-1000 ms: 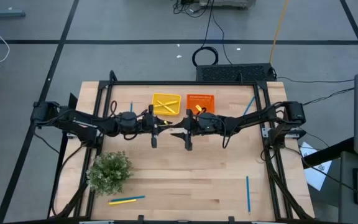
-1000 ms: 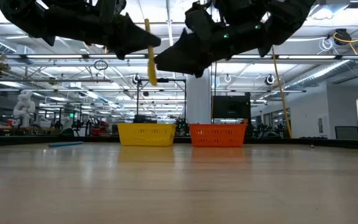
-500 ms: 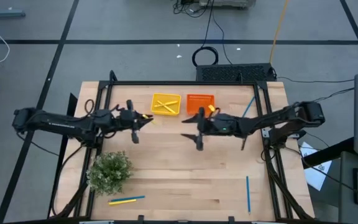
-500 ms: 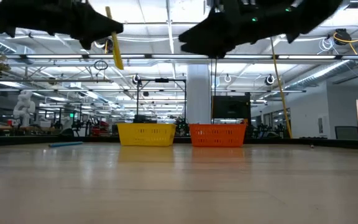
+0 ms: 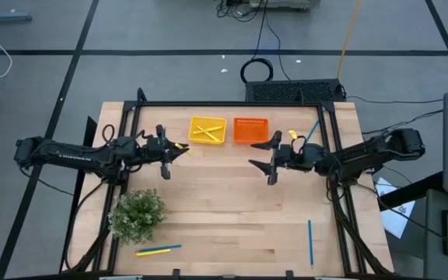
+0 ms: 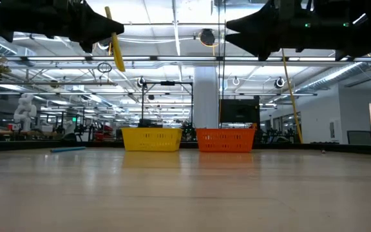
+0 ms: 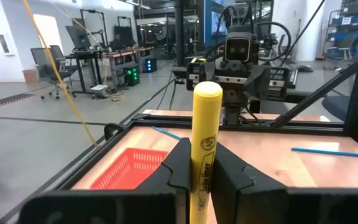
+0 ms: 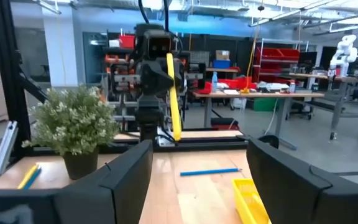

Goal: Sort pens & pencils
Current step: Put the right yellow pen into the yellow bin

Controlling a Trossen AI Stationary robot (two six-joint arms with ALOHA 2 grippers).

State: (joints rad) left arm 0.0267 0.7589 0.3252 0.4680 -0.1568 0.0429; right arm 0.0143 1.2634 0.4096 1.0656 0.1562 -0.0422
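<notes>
A yellow pen stands nearly upright in my left gripper, which is shut on it above the table's left half. My right gripper hovers open over the right half, near the orange tray; nothing is between its fingers in the right wrist view. The yellow tray holds yellow sticks. A blue pen lies flat on the table at the near right. A yellow stick and a blue one lie at the near left. Another blue pen lies at the far right. My left gripper pinches the yellow pen's shaft between its two fingers. The fingers reach out level from the table's left and lie across the pen. The pen is lifted clear and slightly tilted, its rounded end above the fingers and the rest hanging below.
A bushy green plant stands at the near left, close under my left arm. The two trays sit side by side at the far edge. A black frame rail runs round the table top.
Both arms have drawn apart from the table's middle. My left gripper has carried the yellow pen toward the left edge and then kept still. My right gripper has pulled back toward the right edge, away from the pen.
</notes>
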